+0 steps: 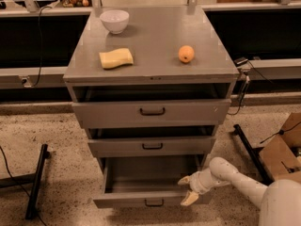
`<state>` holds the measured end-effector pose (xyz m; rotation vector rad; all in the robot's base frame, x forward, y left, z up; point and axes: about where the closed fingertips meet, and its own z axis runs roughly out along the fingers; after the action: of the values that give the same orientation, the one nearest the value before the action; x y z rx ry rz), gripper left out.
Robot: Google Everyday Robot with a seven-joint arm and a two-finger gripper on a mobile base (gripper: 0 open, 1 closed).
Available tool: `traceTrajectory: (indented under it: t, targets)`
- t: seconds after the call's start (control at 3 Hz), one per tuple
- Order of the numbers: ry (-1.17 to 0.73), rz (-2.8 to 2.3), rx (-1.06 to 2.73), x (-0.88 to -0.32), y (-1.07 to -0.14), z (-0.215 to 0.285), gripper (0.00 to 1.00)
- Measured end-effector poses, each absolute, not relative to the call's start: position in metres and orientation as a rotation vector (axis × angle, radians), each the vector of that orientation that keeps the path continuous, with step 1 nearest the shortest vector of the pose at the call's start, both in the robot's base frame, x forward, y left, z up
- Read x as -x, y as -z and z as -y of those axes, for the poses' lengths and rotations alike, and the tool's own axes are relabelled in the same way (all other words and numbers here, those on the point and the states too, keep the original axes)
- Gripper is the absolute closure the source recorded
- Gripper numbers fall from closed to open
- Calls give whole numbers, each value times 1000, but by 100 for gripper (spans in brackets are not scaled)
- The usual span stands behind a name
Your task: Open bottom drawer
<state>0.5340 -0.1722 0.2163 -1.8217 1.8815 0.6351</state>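
The bottom drawer [151, 199] of the grey metal cabinet [150, 69] is pulled well out, its empty grey inside showing, with a small dark bar handle [154, 203] on its front. My gripper [188, 189] is at the drawer's right front corner, on the end of the white arm that comes in from the lower right. Its cream fingers [190, 198] stand spread, one above the drawer's front edge and one below it. The middle drawer [151, 146] and top drawer [151, 112] stand slightly out.
On the cabinet top lie a white bowl [114, 20], a yellow sponge [115, 58] and an orange [186, 53]. A black stand leg [36, 180] lies on the floor at left, a cardboard box [280, 149] and black bar at right. Cables hang behind.
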Motion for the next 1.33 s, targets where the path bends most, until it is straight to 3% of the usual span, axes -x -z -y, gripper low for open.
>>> traceTrajectory:
  t: [0.33, 0.67, 1.0, 1.33]
  targets:
    - [-641, -1880, 1823, -532, -215, 170, 9]
    - [-646, -1880, 1823, -531, -214, 169, 0]
    - [-614, -1875, 1854, -536, -228, 171, 0]
    - [-564, -1884, 1859, -551, -248, 175, 18]
